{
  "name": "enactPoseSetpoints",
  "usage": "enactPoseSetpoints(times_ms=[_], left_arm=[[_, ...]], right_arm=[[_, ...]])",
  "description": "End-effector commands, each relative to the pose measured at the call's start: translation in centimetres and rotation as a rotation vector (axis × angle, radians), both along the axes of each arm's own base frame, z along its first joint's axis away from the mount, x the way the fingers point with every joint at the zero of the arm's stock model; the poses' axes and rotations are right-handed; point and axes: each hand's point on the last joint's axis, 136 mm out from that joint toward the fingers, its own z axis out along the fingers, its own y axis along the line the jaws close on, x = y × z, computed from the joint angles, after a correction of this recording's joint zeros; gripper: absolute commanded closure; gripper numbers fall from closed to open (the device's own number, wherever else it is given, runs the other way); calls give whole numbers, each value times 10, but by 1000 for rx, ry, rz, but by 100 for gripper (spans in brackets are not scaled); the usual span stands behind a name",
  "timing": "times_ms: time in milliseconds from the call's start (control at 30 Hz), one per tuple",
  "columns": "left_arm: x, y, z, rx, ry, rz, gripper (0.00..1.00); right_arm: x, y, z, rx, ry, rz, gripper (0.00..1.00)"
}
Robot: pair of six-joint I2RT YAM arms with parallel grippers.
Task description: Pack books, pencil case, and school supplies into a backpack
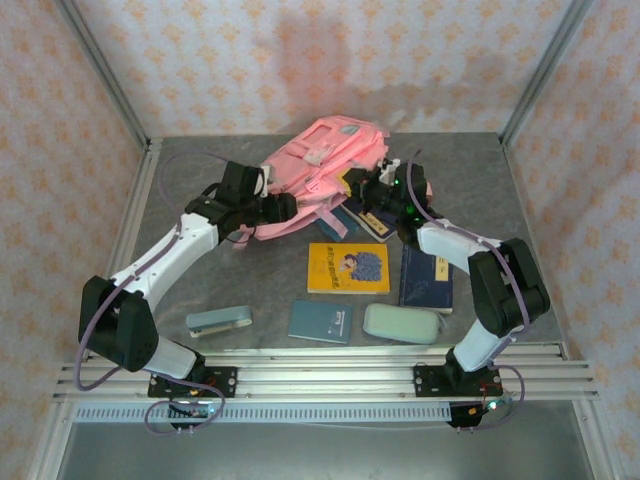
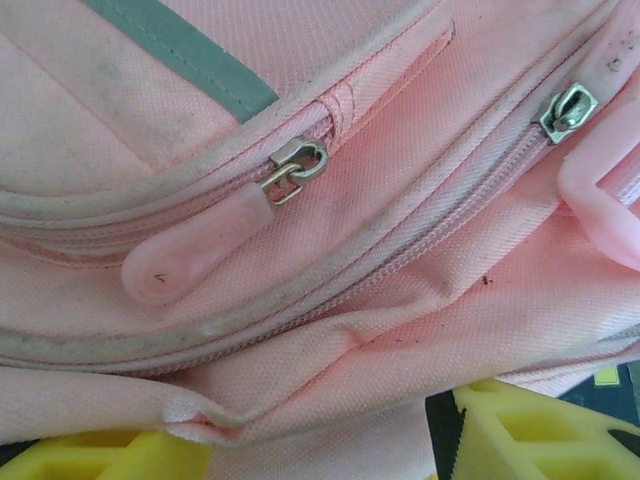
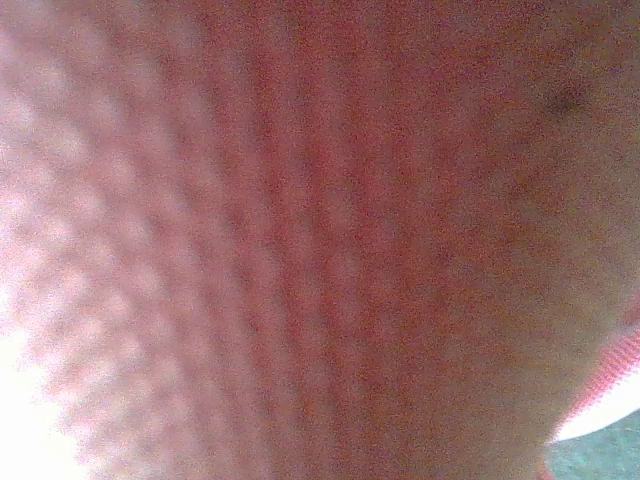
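The pink backpack (image 1: pixel 318 160) lies at the back middle of the table. My left gripper (image 1: pixel 288 207) is at its near-left edge; in the left wrist view a bunched fold of the backpack (image 2: pixel 330 300) fills the gap between the yellow fingertips (image 2: pixel 530 430) of that gripper (image 2: pixel 320 445). My right gripper (image 1: pixel 362 185) is pressed into the backpack's right side, and its camera sees blurred pink fabric (image 3: pixel 300 240). In front lie a yellow book (image 1: pixel 348 268), a navy book (image 1: pixel 427 278), a teal notebook (image 1: pixel 320 321), the mint pencil case (image 1: pixel 400 323) and a blue-grey stapler-like bar (image 1: pixel 220 321).
Another navy book (image 1: pixel 375 226) lies partly beneath my right arm, next to the backpack. Two zip pulls (image 2: pixel 290 170) sit on the pockets just above the left fingers. A metal rail (image 1: pixel 320 375) runs along the near edge, and patterned walls close in the sides and back.
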Motion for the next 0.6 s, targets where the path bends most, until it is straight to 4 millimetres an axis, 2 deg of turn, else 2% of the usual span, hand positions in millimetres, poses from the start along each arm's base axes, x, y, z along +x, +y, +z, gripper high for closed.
enactPoseSetpoints(times_ms=[0, 133, 267, 400, 567], left_arm=[[25, -7, 36, -38, -153, -23, 42], [31, -21, 43, -141, -191, -35, 41], [33, -23, 61, -216, -267, -15, 41], [31, -19, 73, -286, -323, 33, 39], [31, -33, 77, -400, -320, -4, 42]], right_arm=[[-49, 42, 77, 174, -224, 266, 91], [-48, 49, 84, 281, -212, 277, 89], [-41, 49, 83, 362, -196, 254, 90], [-34, 47, 77, 366, -179, 218, 92], [-32, 48, 74, 346, -178, 210, 94]])
